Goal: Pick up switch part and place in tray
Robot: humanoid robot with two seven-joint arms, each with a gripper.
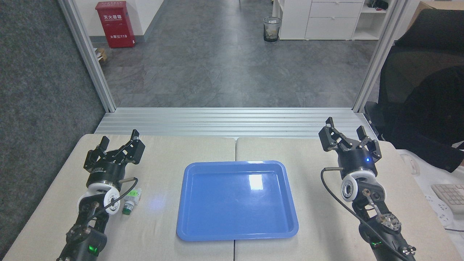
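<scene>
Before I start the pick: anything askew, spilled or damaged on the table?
Nothing stands out. The switch part lies on its side on the table, close beside the left arm's wrist. The tray sits square and holds nothing.

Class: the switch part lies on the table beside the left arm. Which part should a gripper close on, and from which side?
Grip the white block of the switch part across its flat sides, coming from above. It lies on its side, button end toward the robot; the round end would probably slip.
</scene>
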